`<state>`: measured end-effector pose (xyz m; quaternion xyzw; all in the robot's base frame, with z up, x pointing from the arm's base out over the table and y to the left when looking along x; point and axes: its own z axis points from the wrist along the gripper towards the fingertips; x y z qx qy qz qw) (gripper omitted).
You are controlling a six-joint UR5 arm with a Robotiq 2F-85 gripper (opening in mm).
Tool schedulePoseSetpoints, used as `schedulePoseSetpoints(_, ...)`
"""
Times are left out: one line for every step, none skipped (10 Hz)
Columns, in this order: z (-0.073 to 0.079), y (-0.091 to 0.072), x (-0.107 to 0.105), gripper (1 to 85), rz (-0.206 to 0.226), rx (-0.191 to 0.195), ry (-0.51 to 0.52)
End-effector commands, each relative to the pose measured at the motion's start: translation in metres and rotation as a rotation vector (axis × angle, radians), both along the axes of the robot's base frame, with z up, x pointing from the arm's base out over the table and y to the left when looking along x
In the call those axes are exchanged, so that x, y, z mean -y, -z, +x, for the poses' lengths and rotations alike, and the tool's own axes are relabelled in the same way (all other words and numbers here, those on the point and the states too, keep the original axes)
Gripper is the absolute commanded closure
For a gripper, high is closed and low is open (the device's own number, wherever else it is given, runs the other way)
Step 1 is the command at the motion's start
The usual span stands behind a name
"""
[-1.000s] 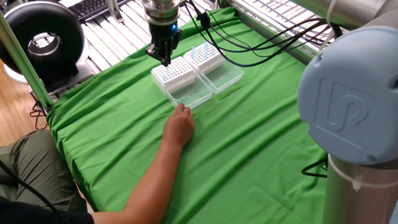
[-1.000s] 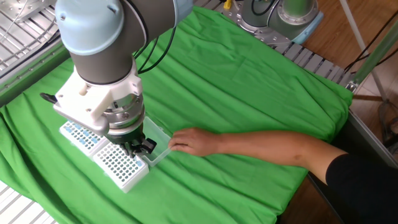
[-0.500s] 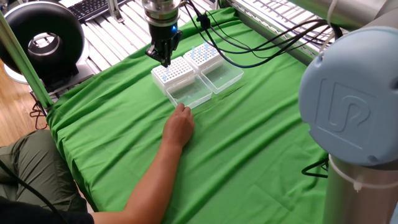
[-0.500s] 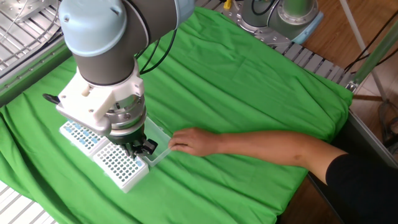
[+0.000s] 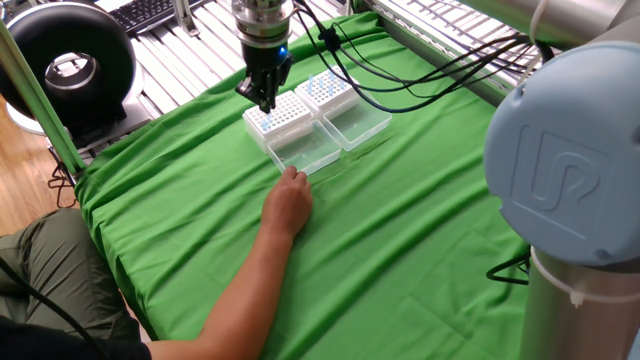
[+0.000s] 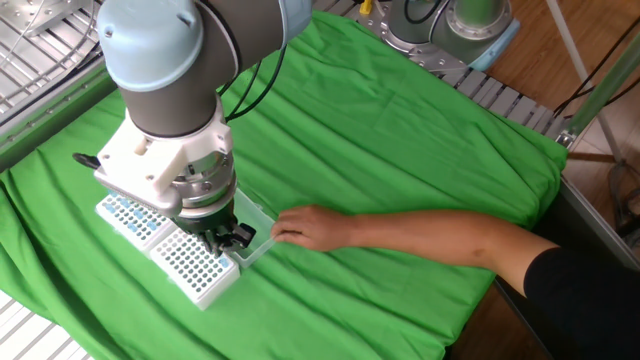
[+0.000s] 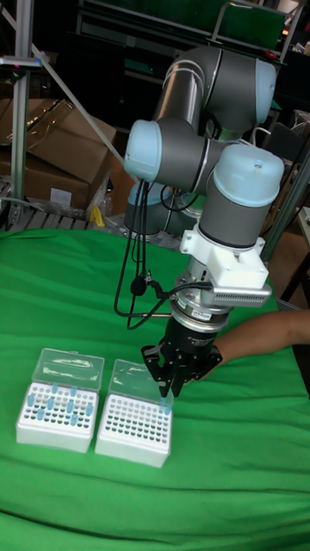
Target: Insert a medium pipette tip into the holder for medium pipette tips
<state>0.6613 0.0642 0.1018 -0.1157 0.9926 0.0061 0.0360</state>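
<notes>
The holder for medium pipette tips (image 5: 287, 115) (image 6: 188, 265) (image 7: 129, 426) is a white block with a grid of mostly empty holes. Its clear lid (image 5: 305, 150) lies open towards the hand. My gripper (image 5: 266, 100) (image 6: 222, 240) (image 7: 165, 392) points straight down over the holder's corner. It is shut on a medium pipette tip (image 7: 164, 405), pale blue, whose lower end is at the grid. In the other fixed view the gripper hides the tip.
A second, alike rack (image 5: 327, 90) (image 6: 125, 215) (image 7: 56, 415) with several blue tips stands beside the holder, lid open. A person's hand (image 5: 288, 200) (image 6: 305, 228) rests on the green cloth, fingers at the holder's lid. Cables (image 5: 400, 70) trail behind the racks.
The gripper has sunk slightly towards the holder's corner with the tip in it. The hand and both racks have stayed put.
</notes>
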Motion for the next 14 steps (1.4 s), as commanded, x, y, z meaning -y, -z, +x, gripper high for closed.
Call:
schedulePoseSetpoints(-0.004, 0.005, -0.002, 58.0, 0.031, -0.004, -0.022)
schedulePoseSetpoints(-0.005, 0.006, -0.002, 56.7, 0.031, -0.004, -0.025)
schedulePoseSetpoints(-0.005, 0.006, 0.002, 58.7, 0.022, -0.007, -0.025)
schedulePoseSetpoints(-0.004, 0.006, 0.009, 60.0, 0.011, -0.007, -0.037)
schedulePoseSetpoints(-0.001, 0.007, 0.022, 60.0, 0.0, -0.002, -0.066)
schedulePoseSetpoints(0.003, 0.011, 0.035, 61.0, -0.012, 0.01, -0.095)
schedulePoseSetpoints(0.006, 0.015, 0.046, 61.0, -0.013, 0.021, -0.119)
schedulePoseSetpoints(0.008, 0.017, 0.059, 61.0, -0.015, 0.027, -0.139)
schedulePoseSetpoints(0.01, 0.018, 0.073, 60.7, -0.018, 0.034, -0.173)
schedulePoseSetpoints(0.011, 0.019, 0.083, 59.3, -0.017, 0.033, -0.195)
schedulePoseSetpoints(0.012, 0.02, 0.094, 58.7, -0.026, 0.029, -0.215)
schedulePoseSetpoints(0.013, 0.022, 0.099, 58.7, -0.026, 0.032, -0.223)
schedulePoseSetpoints(0.016, 0.024, 0.104, 58.7, -0.027, 0.038, -0.234)
schedulePoseSetpoints(0.019, 0.026, 0.107, 58.3, -0.028, 0.042, -0.241)
